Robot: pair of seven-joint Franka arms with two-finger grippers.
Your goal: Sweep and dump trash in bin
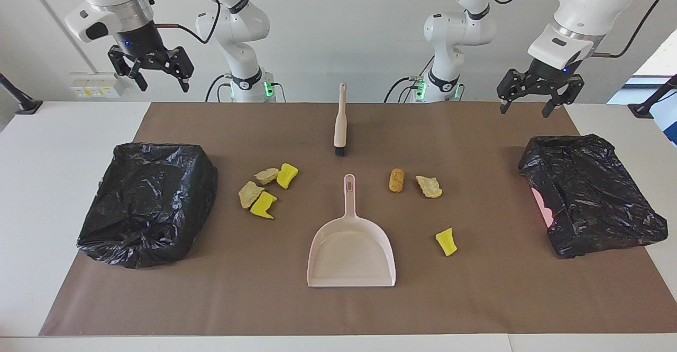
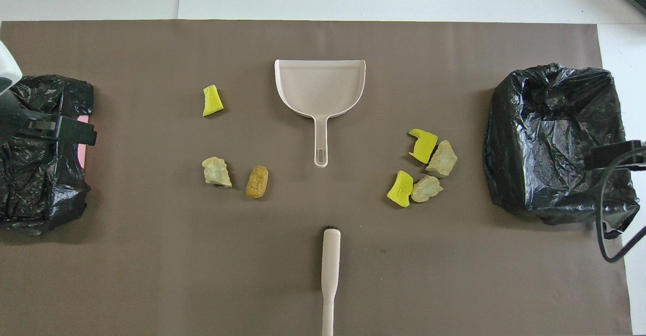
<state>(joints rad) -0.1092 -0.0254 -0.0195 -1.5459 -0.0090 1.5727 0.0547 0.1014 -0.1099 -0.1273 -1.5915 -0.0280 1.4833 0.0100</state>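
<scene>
The trash lies in two groups on the brown mat. Several yellow and beige lumps lie toward the right arm's end. A golden-brown lump, a beige lump and a yellow lump lie toward the left arm's end. The pink dustpan lies between the groups, handle toward the robots. The brush lies nearer to the robots, bristles toward the dustpan. My right gripper and my left gripper both hang open and empty, high over the mat's ends.
Two bins lined with black bags stand on the mat, one at the right arm's end and one at the left arm's end. The brown mat covers most of the white table.
</scene>
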